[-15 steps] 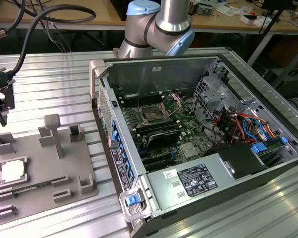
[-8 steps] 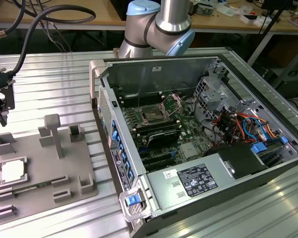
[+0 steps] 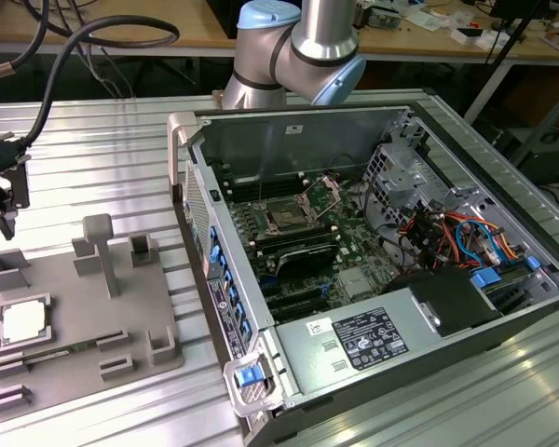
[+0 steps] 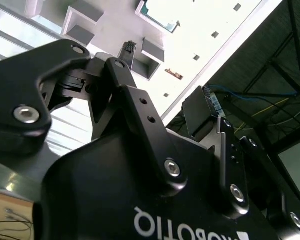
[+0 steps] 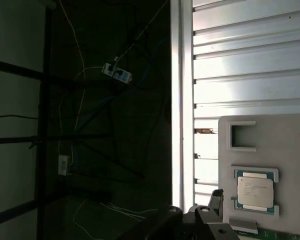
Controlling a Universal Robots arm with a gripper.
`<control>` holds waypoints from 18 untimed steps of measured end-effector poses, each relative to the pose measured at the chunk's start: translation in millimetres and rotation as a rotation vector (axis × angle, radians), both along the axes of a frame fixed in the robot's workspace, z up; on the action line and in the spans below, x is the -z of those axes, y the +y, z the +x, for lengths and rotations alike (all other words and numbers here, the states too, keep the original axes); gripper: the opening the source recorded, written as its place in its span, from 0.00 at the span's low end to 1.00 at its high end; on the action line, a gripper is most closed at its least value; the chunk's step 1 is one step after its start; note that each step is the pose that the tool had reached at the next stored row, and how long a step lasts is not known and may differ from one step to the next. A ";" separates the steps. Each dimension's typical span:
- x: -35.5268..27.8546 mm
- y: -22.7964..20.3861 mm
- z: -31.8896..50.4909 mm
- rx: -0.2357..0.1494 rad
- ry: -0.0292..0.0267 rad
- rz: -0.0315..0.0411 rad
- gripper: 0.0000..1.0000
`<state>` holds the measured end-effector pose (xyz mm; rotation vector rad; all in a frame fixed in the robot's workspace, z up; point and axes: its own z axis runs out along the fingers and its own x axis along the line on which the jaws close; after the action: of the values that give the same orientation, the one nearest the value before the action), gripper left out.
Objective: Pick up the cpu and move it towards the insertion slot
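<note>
The claw (image 3: 5,209) hangs at the exterior view's far left; open or closed, I cannot tell. The cpu (image 3: 26,321) lies on the grey plate (image 3: 65,289) at lower left, well apart from the insertion slot (image 3: 287,214) at centre. In the second wrist view, the claw's black body hangs over the pale plate. In the first wrist view, the cpu (image 5: 255,190) sits seated in the plate.

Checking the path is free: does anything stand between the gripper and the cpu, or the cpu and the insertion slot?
Nothing visible between gripper and cpu. Between cpu and insertion slot stand the fixture's tall post and the computer case's side wall.
</note>
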<state>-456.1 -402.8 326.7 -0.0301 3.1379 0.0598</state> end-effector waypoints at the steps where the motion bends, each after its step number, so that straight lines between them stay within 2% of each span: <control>1: 1.0 0.0 0.0 0.000 0.0000 -0.0003 0.66; 4: 5.5 0.0 0.0 0.000 -0.0001 -0.0051 0.66; 8: 22.0 -0.6 0.0 0.000 0.0000 -0.0069 0.66; 11: 32.8 -6.6 0.0 0.000 0.0001 -0.0070 0.66; 18: 46.6 -11.3 0.0 0.000 0.0000 -0.0069 0.66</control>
<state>-456.1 -414.1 280.1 -0.0302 3.1381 0.0489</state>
